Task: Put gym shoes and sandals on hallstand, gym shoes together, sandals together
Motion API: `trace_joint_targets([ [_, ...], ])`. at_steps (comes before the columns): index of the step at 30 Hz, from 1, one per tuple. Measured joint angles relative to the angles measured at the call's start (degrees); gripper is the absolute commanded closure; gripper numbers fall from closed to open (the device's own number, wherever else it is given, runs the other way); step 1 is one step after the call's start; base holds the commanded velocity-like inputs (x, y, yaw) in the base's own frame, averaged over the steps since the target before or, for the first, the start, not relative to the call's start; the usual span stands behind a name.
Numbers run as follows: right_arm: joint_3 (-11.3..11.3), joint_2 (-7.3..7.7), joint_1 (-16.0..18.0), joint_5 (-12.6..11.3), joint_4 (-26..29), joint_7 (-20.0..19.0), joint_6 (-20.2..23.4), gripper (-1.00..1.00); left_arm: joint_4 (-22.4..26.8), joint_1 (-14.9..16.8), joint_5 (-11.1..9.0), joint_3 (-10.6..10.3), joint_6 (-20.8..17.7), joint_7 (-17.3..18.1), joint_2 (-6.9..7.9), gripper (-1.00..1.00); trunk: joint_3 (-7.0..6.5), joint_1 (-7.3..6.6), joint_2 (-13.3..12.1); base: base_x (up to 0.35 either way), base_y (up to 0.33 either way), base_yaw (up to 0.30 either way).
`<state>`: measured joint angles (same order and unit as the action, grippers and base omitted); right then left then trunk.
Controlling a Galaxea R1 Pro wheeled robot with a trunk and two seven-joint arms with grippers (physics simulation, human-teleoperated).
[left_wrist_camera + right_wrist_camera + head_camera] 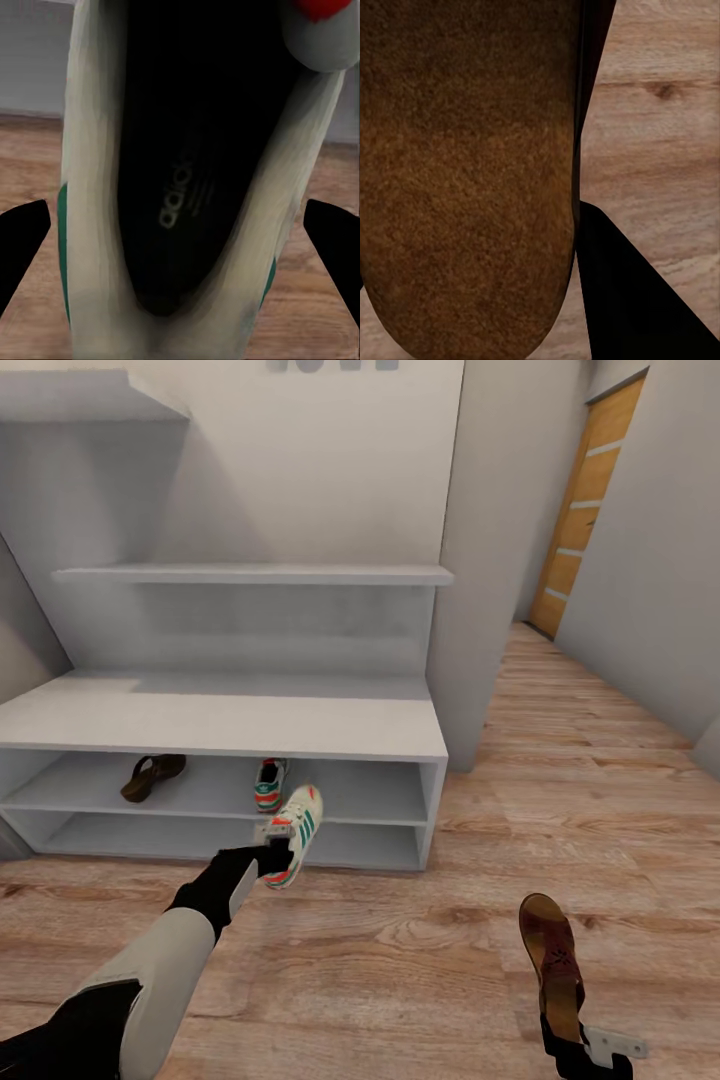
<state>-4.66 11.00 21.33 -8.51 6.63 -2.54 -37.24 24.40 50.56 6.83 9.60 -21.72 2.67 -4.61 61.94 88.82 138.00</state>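
Even, soft light fills the corridor; faint shadows sit under the shelves (250, 574); both wrist close-ups are blurred.

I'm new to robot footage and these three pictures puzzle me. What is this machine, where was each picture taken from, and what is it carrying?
It is a simulated wheeled robot with two arms. The wide picture comes from its head camera, looking down at a white hallstand on a wooden floor. The other two come from cameras near each gripper. The left gripper holds a white gym shoe in front of the rack; its wrist camera looks into that shoe's dark opening. The right gripper holds a brown sandal, seen close up by its wrist camera. On the rack's upper open shelf lie another sandal and another gym shoe.
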Motion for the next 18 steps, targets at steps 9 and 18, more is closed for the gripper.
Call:
trace_joint_targets([
  [9,-0.11,0.0,0.0,-0.02,0.02,0.05,-0.02,1.0,0.08,-0.04,0.01,-0.05,0.24,-0.02,0.01,1.0,0.0,-0.01,0.0,0.169,-0.195,0.023],
  [18,-0.1,-0.01,0.02,-0.08,0.07,0.05,0.0,1.0,0.87,-0.05,0.08,0.05,0.2,-0.73,0.13,1.0,0.0,0.0,0.0,0.197,-0.131,0.25],
])
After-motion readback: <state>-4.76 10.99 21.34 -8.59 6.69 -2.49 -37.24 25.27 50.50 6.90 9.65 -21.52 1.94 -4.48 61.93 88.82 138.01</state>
